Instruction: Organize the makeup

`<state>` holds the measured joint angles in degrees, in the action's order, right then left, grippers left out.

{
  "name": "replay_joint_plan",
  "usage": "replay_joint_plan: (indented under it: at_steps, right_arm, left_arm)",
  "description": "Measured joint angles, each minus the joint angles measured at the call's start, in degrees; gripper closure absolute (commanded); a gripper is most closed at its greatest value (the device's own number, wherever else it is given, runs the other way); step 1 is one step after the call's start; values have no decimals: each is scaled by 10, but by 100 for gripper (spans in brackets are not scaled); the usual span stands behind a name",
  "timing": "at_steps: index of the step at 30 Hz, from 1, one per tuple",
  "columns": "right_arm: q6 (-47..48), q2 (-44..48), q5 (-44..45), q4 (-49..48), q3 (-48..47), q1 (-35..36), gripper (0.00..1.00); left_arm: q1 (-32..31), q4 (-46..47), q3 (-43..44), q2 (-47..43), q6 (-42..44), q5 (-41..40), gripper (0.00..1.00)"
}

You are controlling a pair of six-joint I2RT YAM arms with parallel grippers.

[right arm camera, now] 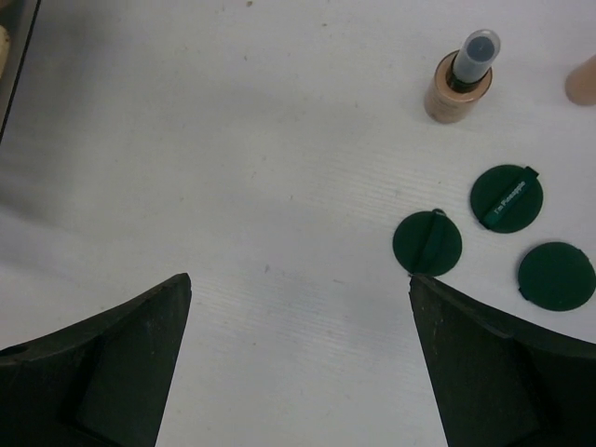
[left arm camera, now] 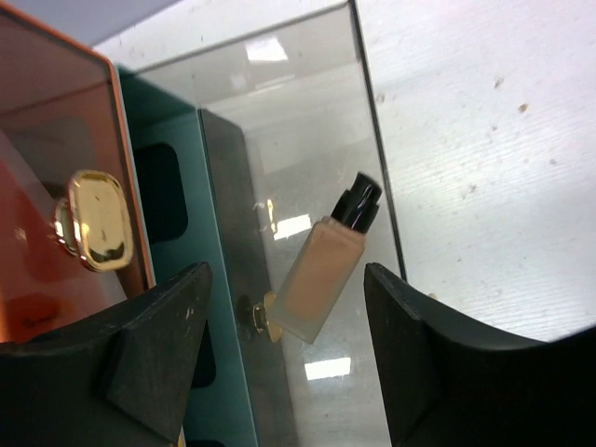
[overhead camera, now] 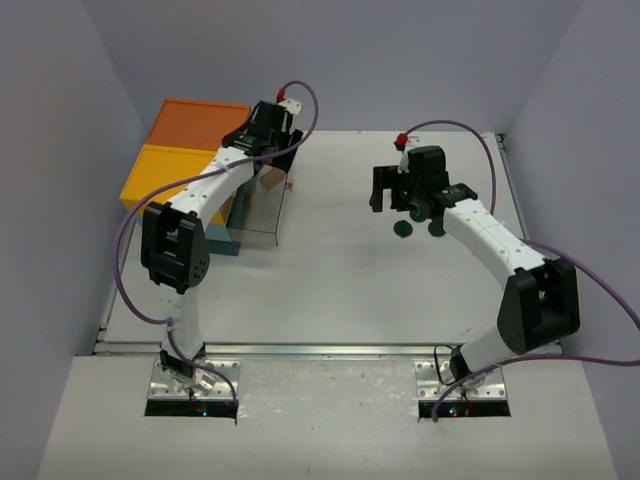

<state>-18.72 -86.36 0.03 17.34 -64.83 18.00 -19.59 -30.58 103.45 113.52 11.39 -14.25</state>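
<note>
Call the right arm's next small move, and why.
Probably move the right gripper toward the nearest tan bottle, then lower. Its jaws stand open and empty over bare table, and that bottle stands off-centre, beyond the fingertips rather than between the two.

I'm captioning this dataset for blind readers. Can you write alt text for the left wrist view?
A tan bottle with a black cap lies in a clear drawer, below the open left gripper. A gold knob sits on an orange drawer front at the image's left.
</note>
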Motion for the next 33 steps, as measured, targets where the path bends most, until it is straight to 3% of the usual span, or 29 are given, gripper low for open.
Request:
replay_joint_plan:
  at_steps: [8, 10, 13, 20, 26, 33]
  right_arm:
    - [44, -128, 112, -2, -102, -4, 2]
    - [57, -164, 137, 0, -133, -7, 11]
    - [69, -213, 153, -4, -174, -18, 14]
    - [72, -295, 158, -7, -240, -47, 15]
    - [67, -360, 159, -6, -273, -55, 19]
    - [62, -412, 148, -6, -303, -55, 35]
  left_arm:
    - [-1, -38, 34, -78, 1, 41, 31]
    - [-1, -43, 34, -114, 5, 44, 30]
    - [5, -41, 28, -169, 17, 46, 29]
    - [64, -22, -25, -263, 36, 52, 28]
    - [122, 12, -154, -300, 52, 51, 28]
    - [159, 24, -230, -301, 61, 72, 28]
